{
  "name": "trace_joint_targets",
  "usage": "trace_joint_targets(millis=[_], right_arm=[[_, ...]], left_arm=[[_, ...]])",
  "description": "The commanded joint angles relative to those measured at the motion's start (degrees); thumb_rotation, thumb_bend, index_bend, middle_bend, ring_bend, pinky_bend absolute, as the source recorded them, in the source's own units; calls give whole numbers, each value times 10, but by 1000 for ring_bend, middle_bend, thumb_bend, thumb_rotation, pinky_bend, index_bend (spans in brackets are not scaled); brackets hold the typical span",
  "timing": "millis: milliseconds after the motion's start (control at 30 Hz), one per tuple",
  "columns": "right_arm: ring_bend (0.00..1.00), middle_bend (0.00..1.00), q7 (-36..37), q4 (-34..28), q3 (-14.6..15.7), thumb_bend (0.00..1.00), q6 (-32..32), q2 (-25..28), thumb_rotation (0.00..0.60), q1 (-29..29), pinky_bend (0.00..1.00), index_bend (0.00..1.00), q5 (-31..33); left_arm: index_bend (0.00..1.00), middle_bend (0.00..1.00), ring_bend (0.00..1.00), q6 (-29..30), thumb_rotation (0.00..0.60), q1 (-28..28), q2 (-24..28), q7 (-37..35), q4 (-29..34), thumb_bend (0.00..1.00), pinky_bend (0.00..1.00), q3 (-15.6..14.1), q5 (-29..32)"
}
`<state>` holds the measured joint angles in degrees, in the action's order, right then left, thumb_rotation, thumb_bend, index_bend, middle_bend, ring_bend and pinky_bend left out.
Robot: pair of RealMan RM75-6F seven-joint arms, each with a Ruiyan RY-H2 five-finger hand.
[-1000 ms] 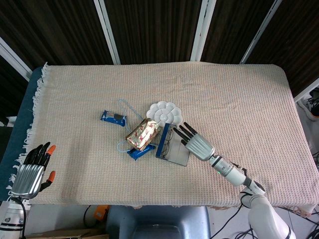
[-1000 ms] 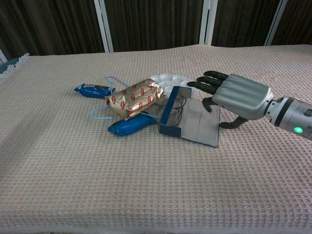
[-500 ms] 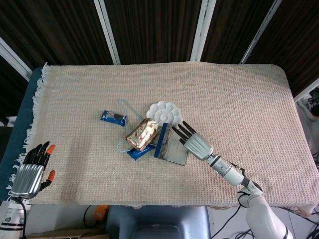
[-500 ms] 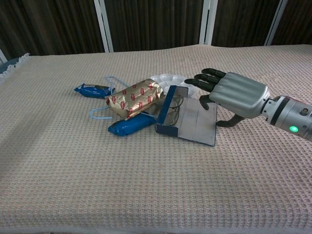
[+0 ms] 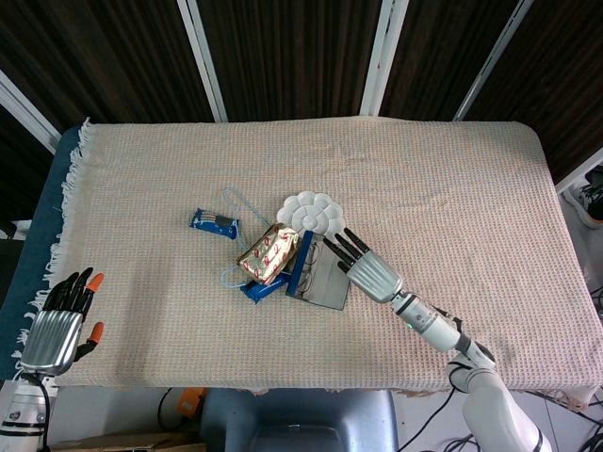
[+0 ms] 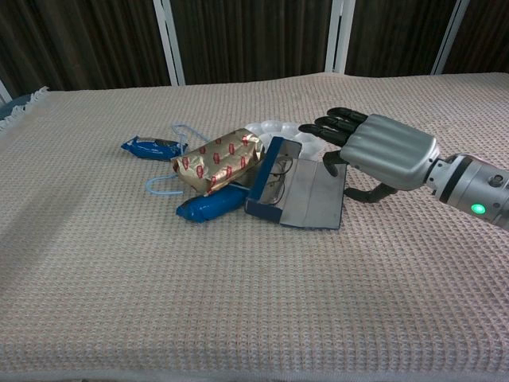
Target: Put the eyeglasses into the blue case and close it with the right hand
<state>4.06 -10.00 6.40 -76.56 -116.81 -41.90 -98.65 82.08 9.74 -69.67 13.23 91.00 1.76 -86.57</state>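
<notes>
The eyeglasses [image 6: 277, 177] lie inside the open blue case [image 6: 296, 193] mid-surface, its lid touched by the right hand [image 6: 380, 148], fingers spread and empty. The beige woven cloth [image 5: 452, 188] covers the surface before dark panelled walls. No writing is legible.

Eyeglasses [image 6: 277, 182] lie in case [image 6: 306, 203], beside snack packet [image 6: 216, 161].

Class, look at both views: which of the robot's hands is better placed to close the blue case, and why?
The right hand: it hovers at the open flap of the blue case, where the eyeglasses already lie. The left hand sits at the table's near corner, away from everything.
</notes>
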Motion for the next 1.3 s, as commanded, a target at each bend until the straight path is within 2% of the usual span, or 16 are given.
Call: trace_joint_targets(millis=[33, 600, 967, 1300], right_arm=[[0, 87, 1, 0, 1, 503, 1, -1, 600, -1, 0, 593, 0], [0, 86, 3, 3, -6, 528, 6, -12, 600, -16, 0, 603, 6], [0, 89, -4, 5, -26, 530, 24, -29, 600, -51, 0, 620, 23], [0, 96, -8, 0, -15, 533, 34, -26, 600, -54, 0, 650, 15]], left_arm=[[0, 0, 0, -1, 600, 0, 0, 1, 1, 391, 147, 0, 1], [0, 0, 0, 1, 600, -1, 0, 6, 3, 401, 153, 2, 4], [0, 0, 0, 1, 600, -1, 0, 7, 4, 402, 157, 1, 4], [0, 0, 0, 1, 600, -2, 3, 0, 4, 402, 157, 0, 1]])
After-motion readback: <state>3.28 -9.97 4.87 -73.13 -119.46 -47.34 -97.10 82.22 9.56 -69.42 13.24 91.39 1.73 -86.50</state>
